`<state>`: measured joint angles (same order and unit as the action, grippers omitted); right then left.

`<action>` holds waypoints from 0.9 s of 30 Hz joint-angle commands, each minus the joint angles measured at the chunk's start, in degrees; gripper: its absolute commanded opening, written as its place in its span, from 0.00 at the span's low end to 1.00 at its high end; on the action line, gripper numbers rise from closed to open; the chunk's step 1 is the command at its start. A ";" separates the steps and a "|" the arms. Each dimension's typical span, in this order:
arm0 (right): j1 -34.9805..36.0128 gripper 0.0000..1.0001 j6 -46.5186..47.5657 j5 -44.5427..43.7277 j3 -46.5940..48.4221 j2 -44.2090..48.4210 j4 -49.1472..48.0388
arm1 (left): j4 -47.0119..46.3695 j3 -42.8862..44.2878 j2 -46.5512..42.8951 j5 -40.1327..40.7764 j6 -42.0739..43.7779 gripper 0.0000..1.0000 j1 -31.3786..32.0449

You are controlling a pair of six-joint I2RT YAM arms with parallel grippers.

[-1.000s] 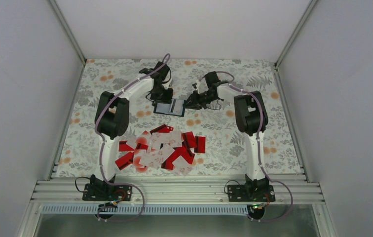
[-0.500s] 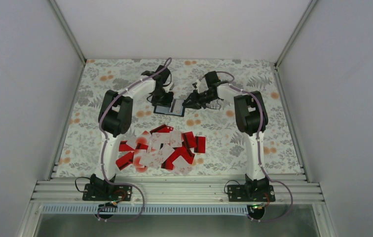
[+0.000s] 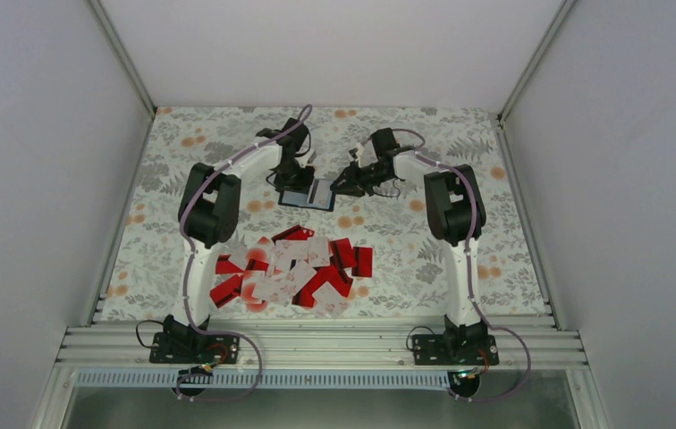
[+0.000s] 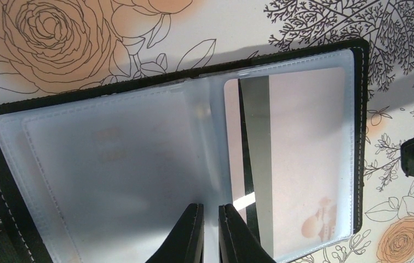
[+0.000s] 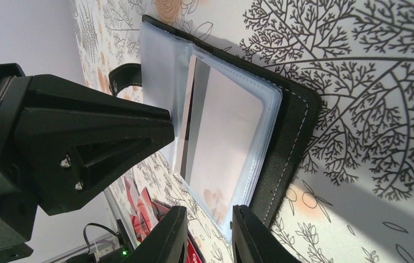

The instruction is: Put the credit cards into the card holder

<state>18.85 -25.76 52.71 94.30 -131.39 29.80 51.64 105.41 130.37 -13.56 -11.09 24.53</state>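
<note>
Closing on clear page of card holder (image 4: pixel 111 164), left gripper (image 4: pixel 211 233) went nearly together. Right gripper (image 5: pixel 207 235) stood slightly open beside holder's edge. Holder lay at far middle of table (image 3: pixel 495 268); credit cards (image 3: pixel 290 268) waited by near edge. Pocket likely readied for next card.

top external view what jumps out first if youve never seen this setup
The heap of red and white credit cards at the near edge of the flowered table grabs the eye first. Farther back, the left gripper and right gripper meet over the open card holder, which already holds one striped card.
</note>
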 commanded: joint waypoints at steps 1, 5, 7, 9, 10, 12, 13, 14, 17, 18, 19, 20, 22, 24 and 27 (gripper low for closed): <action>0.49 0.22 -1.31 0.64 0.25 -1.67 -1.76 | -0.51 0.09 0.63 1.05 0.73 0.08 -0.04; 0.59 0.23 -1.64 1.48 0.61 -2.75 -1.99 | -0.55 -0.14 1.05 0.80 1.20 0.07 0.02; 0.72 0.24 -1.83 1.76 0.62 -3.26 -2.02 | -0.74 -0.41 1.15 0.48 1.55 0.07 0.12; 0.84 0.24 -1.90 2.20 0.62 -3.86 -2.11 | -0.88 -0.55 1.36 0.39 1.67 0.07 0.21; 0.89 0.24 -1.99 2.22 0.62 -4.06 -2.18 | -0.85 -0.57 1.49 0.39 1.69 0.07 0.25; 0.98 0.25 -2.09 2.23 0.68 -4.26 -2.36 | -0.92 -0.64 1.63 0.25 1.77 0.07 0.32; 1.01 0.24 -2.15 2.18 0.75 -4.35 -2.38 | -0.92 -0.72 1.64 0.14 1.82 0.07 0.40; 1.08 0.24 -2.19 2.26 0.79 -4.46 -2.47 | -1.00 -0.75 1.72 -0.07 1.86 0.07 0.42; 1.18 0.24 -2.36 2.22 1.01 -4.47 -2.60 | -1.06 -0.67 2.15 -0.56 2.08 0.06 0.80; 1.23 0.24 -2.35 2.18 1.12 -4.51 -2.54 | -1.04 -0.53 2.28 -0.87 2.17 0.06 0.90; 1.21 0.25 -2.32 2.14 1.33 -4.52 -2.41 | -1.02 -0.42 2.47 -1.24 2.35 0.06 1.07; 1.27 0.24 -2.28 2.06 1.46 -4.60 -2.31 | -1.01 -0.26 2.60 -1.28 2.42 0.06 1.25; 1.36 0.24 -2.13 2.05 2.04 -4.74 -1.87 | -0.84 0.09 2.98 -1.35 2.48 0.06 1.62; 1.45 0.24 -1.93 2.18 2.60 -4.92 -1.54 | -0.84 0.23 3.12 -1.39 2.35 0.06 1.83; 1.65 0.25 -1.63 2.22 3.07 -4.94 -1.15 | -0.84 0.24 3.20 -1.57 2.17 0.06 2.01</action>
<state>19.57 -27.83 54.26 95.31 -134.74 28.08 50.85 105.41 131.02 -14.17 -9.63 25.98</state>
